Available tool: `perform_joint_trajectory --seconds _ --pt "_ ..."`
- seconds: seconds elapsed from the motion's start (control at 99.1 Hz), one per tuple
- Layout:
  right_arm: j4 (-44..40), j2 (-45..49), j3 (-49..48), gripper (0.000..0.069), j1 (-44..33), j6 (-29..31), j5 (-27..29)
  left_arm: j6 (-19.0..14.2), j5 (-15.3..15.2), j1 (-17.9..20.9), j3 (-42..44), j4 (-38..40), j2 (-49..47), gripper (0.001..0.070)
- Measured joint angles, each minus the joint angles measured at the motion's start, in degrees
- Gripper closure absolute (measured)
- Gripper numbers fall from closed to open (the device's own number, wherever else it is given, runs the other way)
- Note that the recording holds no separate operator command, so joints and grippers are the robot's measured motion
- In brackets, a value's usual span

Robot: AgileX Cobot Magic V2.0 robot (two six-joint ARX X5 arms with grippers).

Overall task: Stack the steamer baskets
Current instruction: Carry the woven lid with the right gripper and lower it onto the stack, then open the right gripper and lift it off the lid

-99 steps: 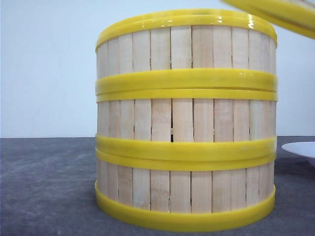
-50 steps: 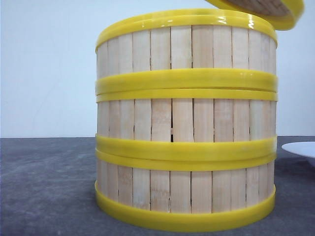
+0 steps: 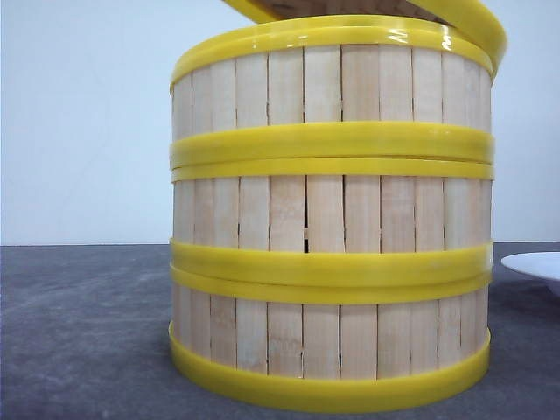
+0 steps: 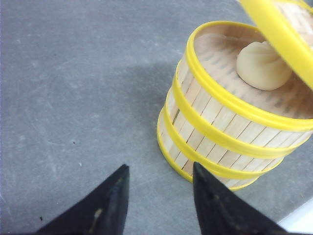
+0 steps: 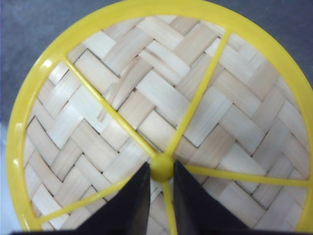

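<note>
Three steamer baskets [image 3: 330, 219] stacked mid-table, bun [image 4: 263, 65] inside the top one. Right gripper [image 5: 161, 171] clamped on lid [image 5: 161, 107] knob, lid tilted above the stack's 1 o'clock rim. Left gripper [image 4: 159, 183] apart, idle. I judge a tilted release could catch the rim and slide off.

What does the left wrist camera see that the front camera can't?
Only the left wrist view shows the pale round dumpling inside the top basket and the open black left gripper. Both views show the white plate. Both show the three stacked yellow-rimmed wooden-slat steamer baskets and the tilted yellow-rimmed lid above them.
</note>
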Motion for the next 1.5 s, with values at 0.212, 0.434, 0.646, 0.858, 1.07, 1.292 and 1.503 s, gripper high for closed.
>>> perform_joint_trajectory --seconds 0.212,0.434,0.646,0.858,1.07,1.292,1.503 --pt "0.8 1.7 0.0 0.0639 1.2 -0.5 0.2 0.0 0.0 0.0 0.0 0.0 0.0 0.0476" --pt "1.5 3.5 0.0 0.0639 1.9 -0.9 0.7 0.0 0.0 0.0 0.0 0.0 0.0 0.0476" --pt "1.7 5.2 0.0 0.064 2.2 -1.0 0.6 0.0 0.0 0.0 0.0 0.0 0.0 0.0476" --pt "2.0 7.0 0.1 0.0641 2.3 -1.0 0.6 0.0 0.0 0.0 0.0 0.0 0.0 0.0476" --pt "1.9 7.6 0.5 0.0637 2.4 -1.0 0.5 0.0 0.0 0.0 0.0 -0.2 0.0 0.0476" --pt "1.9 7.2 0.5 0.0436 2.6 -0.8 0.0 0.0 0.0 0.0 0.0 -0.5 0.0 0.0476" --pt "1.7 4.0 4.2 0.0408 2.6 -0.5 7.7 0.0 0.0 0.0 0.0 -0.5 0.0 0.0476"
